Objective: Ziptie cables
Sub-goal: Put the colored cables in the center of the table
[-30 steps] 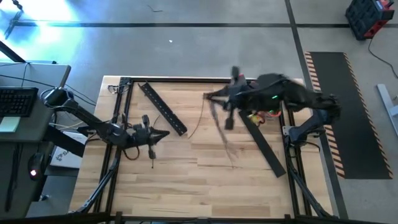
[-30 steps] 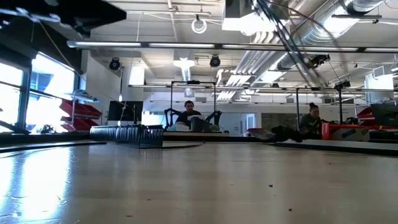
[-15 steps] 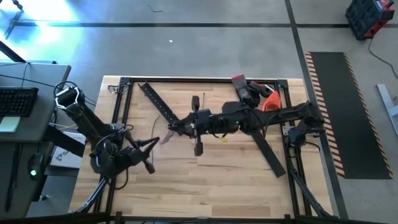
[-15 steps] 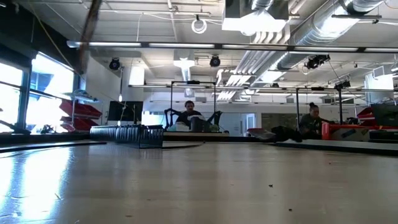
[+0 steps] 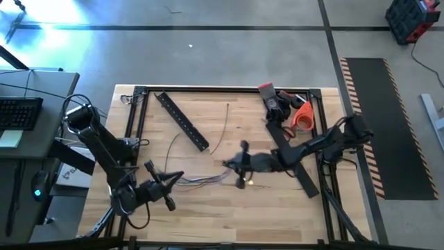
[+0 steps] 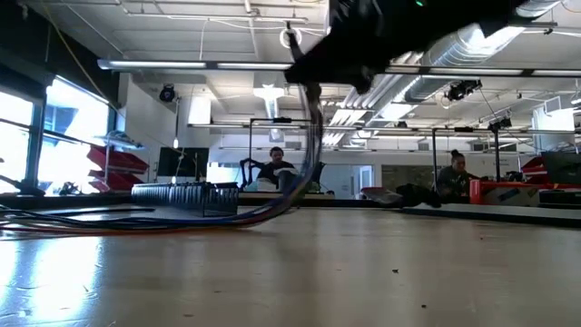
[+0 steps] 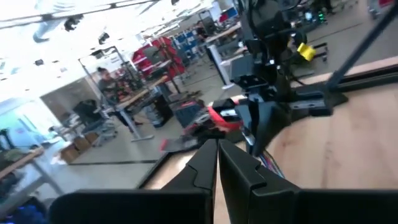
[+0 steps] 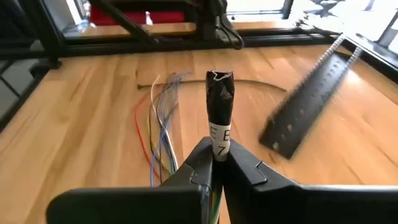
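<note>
Wooden table (image 5: 208,208), one black perforated bar, one plain black bar, orange tape roll (image 5: 303,115)

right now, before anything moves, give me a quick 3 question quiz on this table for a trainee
1. True or false: the right claw is open and empty.
2. Where do the loose ends of the cables lie? A) fanned out on the wooden table B) on the floor C) on the keyboard
3. Fill in: ___ black perforated bars lie on the table.

Key
1. False: it is shut on the taped end of the cables.
2. A. The left claw, also shut, sits near those ends.
3. One; the plain bar lies partly under the right arm.
</note>
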You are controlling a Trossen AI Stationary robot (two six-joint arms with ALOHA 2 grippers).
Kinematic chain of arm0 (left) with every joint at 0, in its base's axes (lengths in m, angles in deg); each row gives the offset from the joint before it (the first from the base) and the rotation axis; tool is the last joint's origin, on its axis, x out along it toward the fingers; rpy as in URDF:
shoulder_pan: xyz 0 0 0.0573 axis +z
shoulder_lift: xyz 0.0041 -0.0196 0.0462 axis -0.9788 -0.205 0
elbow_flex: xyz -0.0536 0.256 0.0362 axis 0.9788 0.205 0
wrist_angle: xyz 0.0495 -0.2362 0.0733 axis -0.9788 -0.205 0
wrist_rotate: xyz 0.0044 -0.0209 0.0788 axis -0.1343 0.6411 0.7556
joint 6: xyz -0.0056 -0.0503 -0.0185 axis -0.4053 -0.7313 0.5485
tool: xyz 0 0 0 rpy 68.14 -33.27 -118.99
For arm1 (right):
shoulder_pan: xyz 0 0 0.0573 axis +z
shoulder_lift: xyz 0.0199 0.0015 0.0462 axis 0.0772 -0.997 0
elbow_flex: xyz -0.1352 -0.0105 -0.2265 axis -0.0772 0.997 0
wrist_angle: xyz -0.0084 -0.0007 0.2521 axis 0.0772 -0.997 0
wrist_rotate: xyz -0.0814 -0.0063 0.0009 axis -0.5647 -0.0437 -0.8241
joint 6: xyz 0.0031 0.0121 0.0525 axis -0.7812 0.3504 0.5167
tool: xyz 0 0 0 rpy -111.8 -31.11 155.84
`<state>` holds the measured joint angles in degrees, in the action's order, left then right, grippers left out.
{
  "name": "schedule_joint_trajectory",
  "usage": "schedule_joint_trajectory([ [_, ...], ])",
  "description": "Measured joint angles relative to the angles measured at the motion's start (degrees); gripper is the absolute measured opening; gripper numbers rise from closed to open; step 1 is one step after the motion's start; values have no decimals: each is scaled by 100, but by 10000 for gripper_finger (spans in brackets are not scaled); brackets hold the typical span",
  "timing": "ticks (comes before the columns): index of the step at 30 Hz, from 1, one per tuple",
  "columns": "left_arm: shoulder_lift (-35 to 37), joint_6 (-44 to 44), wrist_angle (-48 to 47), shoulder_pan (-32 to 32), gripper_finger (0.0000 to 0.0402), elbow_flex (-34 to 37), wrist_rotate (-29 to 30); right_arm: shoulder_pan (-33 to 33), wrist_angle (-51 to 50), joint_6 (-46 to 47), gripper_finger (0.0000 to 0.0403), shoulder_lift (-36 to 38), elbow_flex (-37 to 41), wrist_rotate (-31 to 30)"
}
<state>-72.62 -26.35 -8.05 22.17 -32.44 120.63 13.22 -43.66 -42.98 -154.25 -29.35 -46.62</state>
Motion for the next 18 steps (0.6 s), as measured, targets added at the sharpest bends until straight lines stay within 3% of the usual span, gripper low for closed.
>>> schedule_joint_trajectory([
  [8, -544, -1525, 4, 145, 0, 0, -104, 692, 814, 1184, 9, -16, 1464, -1151],
  [18, -560, -2595, 12, 692, 2, 0, -122, 1244, 625, 2052, 9, -22, 2083, -1421],
])
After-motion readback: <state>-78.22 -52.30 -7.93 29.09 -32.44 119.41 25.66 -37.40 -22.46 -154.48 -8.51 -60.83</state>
